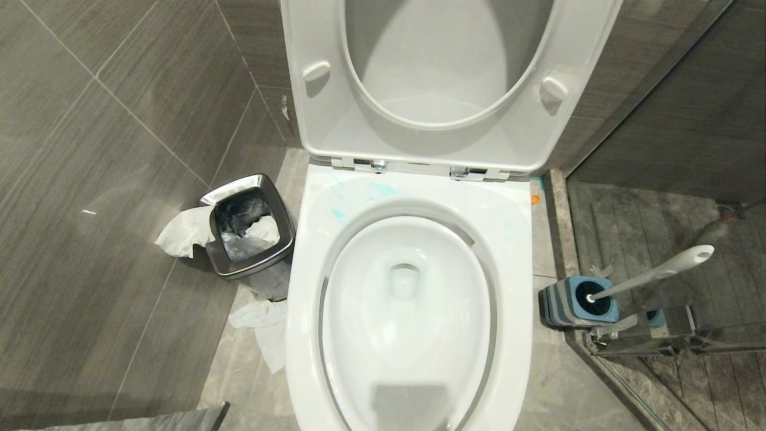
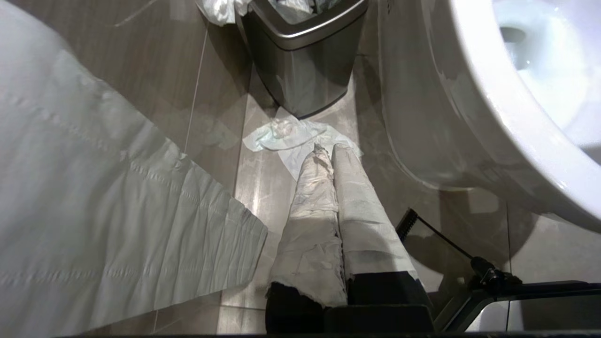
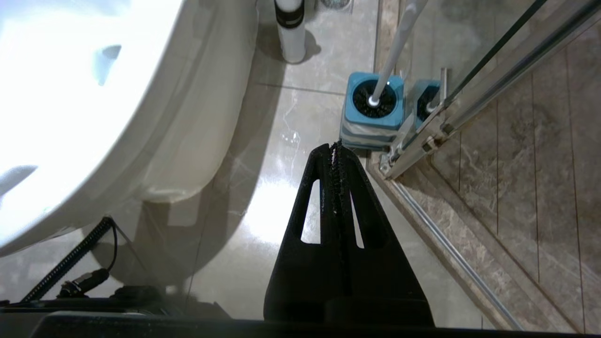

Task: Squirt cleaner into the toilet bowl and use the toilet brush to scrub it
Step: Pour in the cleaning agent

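You face grey tiled walls and a glossy stone floor [image 3: 281, 117]. The toilet bowl [image 1: 413, 383] stands open, seat raised, with the cleaner [image 1: 359, 194] streaked pale blue on its back rim. Beside your left end effector [image 2: 333, 150], clenched empty over crumpled tissue, sits a steel bin [image 2: 305, 70]. Ahead of your right end effector [image 3: 335, 145], also clenched empty, the toilet brush [image 3: 392, 51] stands in its blue holder [image 3: 373, 117].
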You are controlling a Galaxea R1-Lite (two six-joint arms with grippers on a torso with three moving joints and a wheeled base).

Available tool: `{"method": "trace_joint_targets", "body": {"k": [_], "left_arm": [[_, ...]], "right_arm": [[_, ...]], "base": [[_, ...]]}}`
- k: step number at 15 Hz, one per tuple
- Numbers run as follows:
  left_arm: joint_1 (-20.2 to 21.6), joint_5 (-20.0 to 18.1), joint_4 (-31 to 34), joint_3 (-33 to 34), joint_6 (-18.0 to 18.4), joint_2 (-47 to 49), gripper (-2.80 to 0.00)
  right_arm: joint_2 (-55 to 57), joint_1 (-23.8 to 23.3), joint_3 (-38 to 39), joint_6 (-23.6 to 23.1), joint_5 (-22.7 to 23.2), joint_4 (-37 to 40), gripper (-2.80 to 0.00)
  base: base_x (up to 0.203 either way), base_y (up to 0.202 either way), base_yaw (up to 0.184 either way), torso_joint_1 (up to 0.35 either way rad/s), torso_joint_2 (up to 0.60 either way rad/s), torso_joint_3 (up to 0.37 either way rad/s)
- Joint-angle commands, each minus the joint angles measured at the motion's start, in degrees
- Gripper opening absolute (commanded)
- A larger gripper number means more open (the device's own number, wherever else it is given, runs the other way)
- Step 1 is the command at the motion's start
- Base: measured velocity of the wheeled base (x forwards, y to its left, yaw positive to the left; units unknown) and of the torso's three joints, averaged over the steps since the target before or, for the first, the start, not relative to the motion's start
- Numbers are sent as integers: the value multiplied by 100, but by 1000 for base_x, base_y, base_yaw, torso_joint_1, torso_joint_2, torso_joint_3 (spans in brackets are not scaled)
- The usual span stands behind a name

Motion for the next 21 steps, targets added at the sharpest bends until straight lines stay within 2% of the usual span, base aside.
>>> {"method": "trace_joint_targets", "body": {"k": [1,21], "left_arm": [[0,-2,0,0,3,9,-280],[0,42,0,0,-76,9,-280]], "right_arm": [[5,0,0,-3,0,-2,-280],[5,0,0,-3,0,-2,-280]], "base": [[0,0,0,3,6,-190],[0,0,0,3,1,-182]]}}
